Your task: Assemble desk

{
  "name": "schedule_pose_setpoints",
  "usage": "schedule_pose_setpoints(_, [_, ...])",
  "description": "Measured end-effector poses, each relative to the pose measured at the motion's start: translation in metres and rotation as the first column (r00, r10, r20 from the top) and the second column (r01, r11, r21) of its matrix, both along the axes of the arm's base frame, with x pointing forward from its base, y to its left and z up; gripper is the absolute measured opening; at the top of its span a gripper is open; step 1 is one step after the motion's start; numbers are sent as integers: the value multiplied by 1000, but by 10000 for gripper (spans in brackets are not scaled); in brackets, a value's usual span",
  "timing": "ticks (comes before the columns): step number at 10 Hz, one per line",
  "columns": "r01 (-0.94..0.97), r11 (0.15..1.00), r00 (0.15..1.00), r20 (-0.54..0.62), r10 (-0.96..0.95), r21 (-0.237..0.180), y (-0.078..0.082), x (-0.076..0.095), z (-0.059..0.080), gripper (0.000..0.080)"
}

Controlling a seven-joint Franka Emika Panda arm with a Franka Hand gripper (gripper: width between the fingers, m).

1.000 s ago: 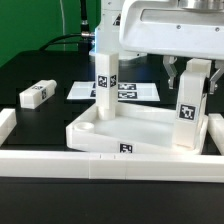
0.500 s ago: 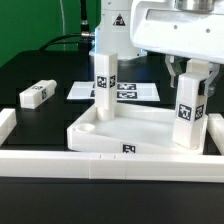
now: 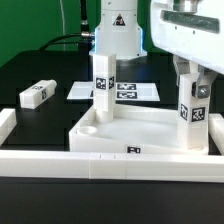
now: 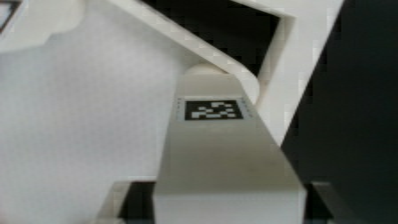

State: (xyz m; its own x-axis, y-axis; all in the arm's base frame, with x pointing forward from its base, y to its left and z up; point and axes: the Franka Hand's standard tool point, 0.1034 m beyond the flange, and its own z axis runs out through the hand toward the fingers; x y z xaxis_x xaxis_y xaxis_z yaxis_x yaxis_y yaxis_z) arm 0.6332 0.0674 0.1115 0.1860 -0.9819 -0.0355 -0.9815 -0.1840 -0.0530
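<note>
White plastic everywhere: the jaws are clamped on the top of the held leg (image 3: 193, 108), which stands upright beneath them in a corner of the tabletop (image 3: 150, 125). Over the last second we have seen the jaws swing round with that leg. The front tag (image 3: 133, 151) on the tray's rim has crept toward the exterior view's right, and the grip has not loosened. We judge this a turn of screwing the leg home, dragging the tray slightly. The standing leg (image 3: 102, 82) sits across the tray from the jaws, and the loose leg (image 3: 37, 94) lies well beyond it.
</note>
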Motion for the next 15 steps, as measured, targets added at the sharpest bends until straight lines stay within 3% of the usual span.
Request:
schedule_pose_setpoints(4, [316,949,949,-18,-316,20,2,0,0,290])
schedule_pose_setpoints(8, [359,933,933,-21,-359,21,3,0,0,332])
schedule_pose_setpoints(9, [325,945,946,-19,-325,20,3,0,0,568])
schedule_pose_setpoints(10, [258,966,966,-19,-258,16,4,0,1,568])
schedule_pose_setpoints(12, [60,998,998,-4,-60,-3,8,0,1,643])
schedule_pose_setpoints(15, [-130,991,991,3,130,-12,6,1,1,648])
